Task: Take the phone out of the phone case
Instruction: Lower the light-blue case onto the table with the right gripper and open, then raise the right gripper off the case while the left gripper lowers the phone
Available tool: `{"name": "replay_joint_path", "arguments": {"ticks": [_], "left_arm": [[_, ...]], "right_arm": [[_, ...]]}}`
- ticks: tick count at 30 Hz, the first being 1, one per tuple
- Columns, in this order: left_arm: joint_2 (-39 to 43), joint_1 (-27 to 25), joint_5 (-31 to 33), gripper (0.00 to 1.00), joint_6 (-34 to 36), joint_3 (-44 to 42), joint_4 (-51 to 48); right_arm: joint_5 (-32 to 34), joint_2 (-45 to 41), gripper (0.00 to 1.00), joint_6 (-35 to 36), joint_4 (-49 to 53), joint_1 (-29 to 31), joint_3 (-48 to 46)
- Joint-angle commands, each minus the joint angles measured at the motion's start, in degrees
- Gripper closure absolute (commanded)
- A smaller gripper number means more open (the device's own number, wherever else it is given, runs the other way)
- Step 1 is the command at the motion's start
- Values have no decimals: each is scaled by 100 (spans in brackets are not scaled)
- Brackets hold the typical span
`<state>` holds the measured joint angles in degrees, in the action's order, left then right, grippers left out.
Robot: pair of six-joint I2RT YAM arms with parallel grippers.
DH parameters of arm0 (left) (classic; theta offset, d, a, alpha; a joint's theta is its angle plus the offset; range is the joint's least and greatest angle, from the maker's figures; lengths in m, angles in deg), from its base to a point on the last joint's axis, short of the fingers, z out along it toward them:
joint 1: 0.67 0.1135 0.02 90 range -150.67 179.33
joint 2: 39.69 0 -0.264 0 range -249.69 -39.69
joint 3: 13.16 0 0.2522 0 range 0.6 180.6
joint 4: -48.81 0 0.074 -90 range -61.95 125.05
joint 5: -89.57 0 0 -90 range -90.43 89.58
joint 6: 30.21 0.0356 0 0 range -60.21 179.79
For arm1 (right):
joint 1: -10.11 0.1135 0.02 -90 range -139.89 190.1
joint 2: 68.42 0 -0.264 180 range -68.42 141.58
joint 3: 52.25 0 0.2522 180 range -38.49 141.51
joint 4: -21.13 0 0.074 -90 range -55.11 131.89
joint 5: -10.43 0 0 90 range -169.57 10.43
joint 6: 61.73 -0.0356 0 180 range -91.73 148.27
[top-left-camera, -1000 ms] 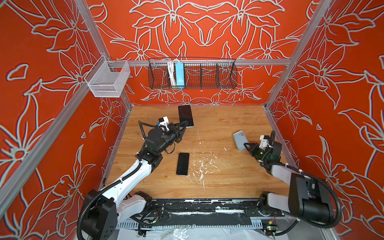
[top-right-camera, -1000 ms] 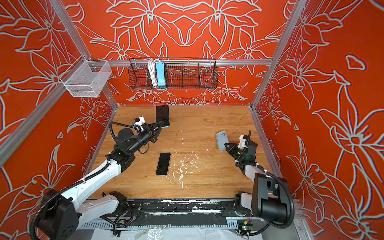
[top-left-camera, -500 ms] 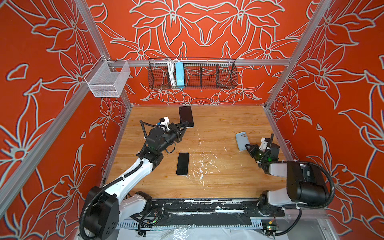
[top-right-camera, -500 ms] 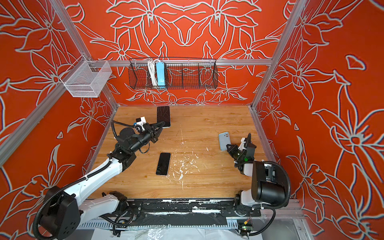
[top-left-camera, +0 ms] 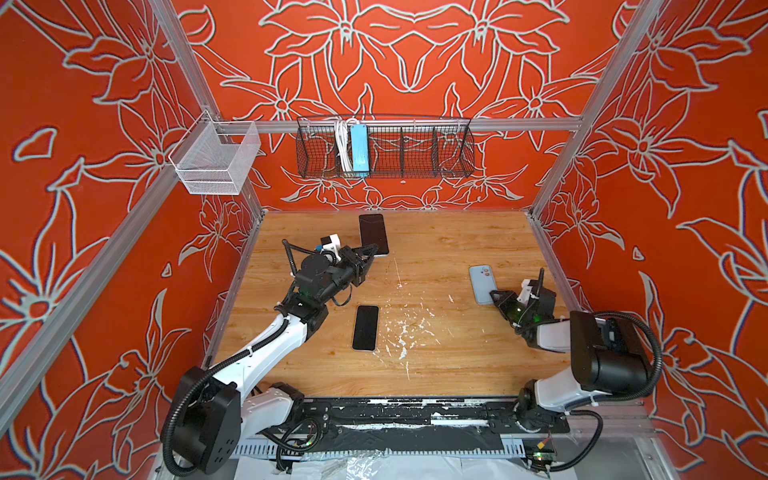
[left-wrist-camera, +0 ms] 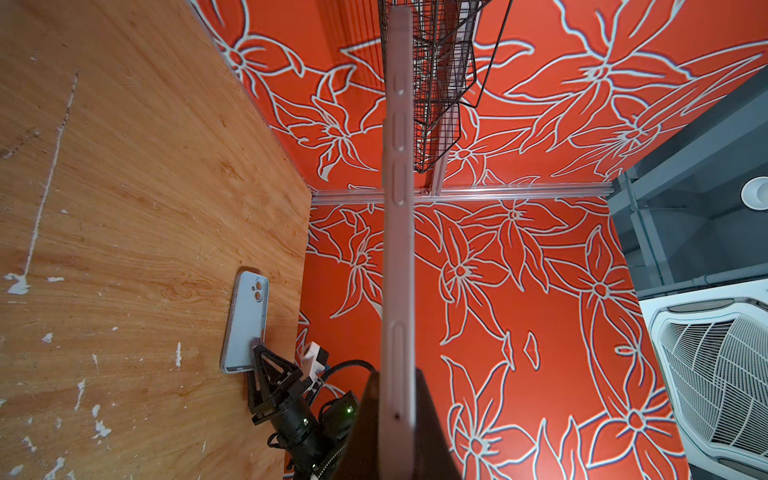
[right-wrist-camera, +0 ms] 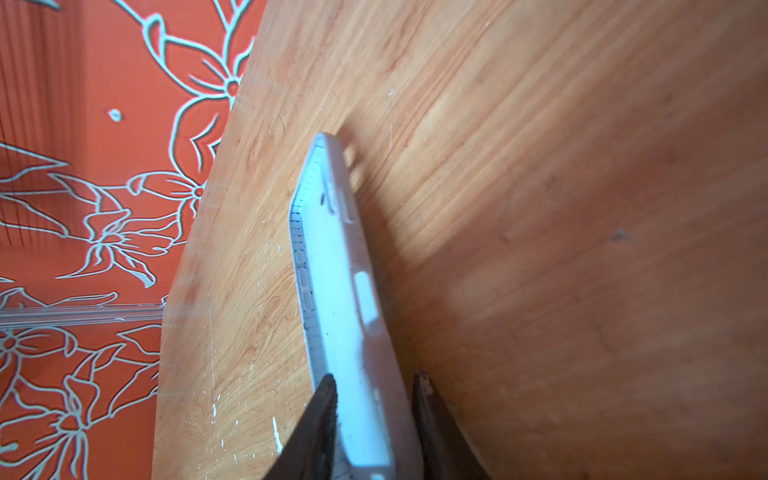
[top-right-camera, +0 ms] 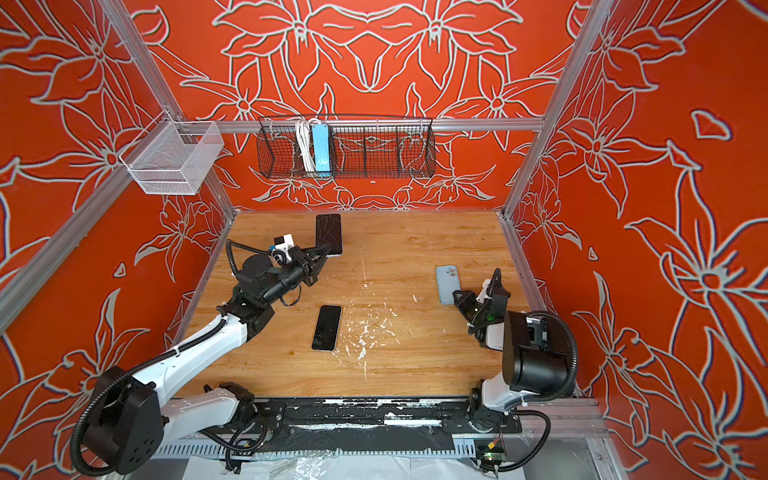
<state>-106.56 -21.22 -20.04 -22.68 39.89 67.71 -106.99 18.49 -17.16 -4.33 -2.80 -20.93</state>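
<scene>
The phone (top-left-camera: pixel 373 233), dark screen with a pinkish edge, is held up over the back left of the table, and my left gripper (top-left-camera: pixel 371 250) is shut on its lower end. The left wrist view shows that phone (left-wrist-camera: pixel 398 208) edge-on between the shut left gripper (left-wrist-camera: pixel 397 374). The light blue phone case (top-left-camera: pixel 481 284) lies open side up at the right of the table. My right gripper (top-left-camera: pixel 494 296) is at the case's near end. In the right wrist view the case (right-wrist-camera: pixel 336 266) runs between the parted jaws of the right gripper (right-wrist-camera: pixel 376 380).
A second black phone (top-left-camera: pixel 365 327) lies screen up near the table's middle, front of the left arm. A black wire basket (top-left-camera: pixel 384 146) with a blue power strip hangs on the back wall. A white mesh basket (top-left-camera: pixel 214 160) hangs at the left. Red walls close in on three sides.
The right gripper's jaws have parted around the case, which went from tilted up to lying flat on the table. The left gripper still holds the phone in about the same place.
</scene>
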Motion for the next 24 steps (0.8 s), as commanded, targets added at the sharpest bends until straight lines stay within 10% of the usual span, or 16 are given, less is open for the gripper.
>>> {"name": "replay_joint_path", "arguments": {"ticks": [1,17,24], "left_arm": [[24,34,-85,100,92,64,517],[36,34,-169,100,384,103,405],[-250,-5,-238,100,720,113,361]], "right_arm": [[303,-167,63,-10,186,-19,63],[1274,-2049,41,348,2292,-6,142],[1287,-2903,2,980,3709,33,504]]}}
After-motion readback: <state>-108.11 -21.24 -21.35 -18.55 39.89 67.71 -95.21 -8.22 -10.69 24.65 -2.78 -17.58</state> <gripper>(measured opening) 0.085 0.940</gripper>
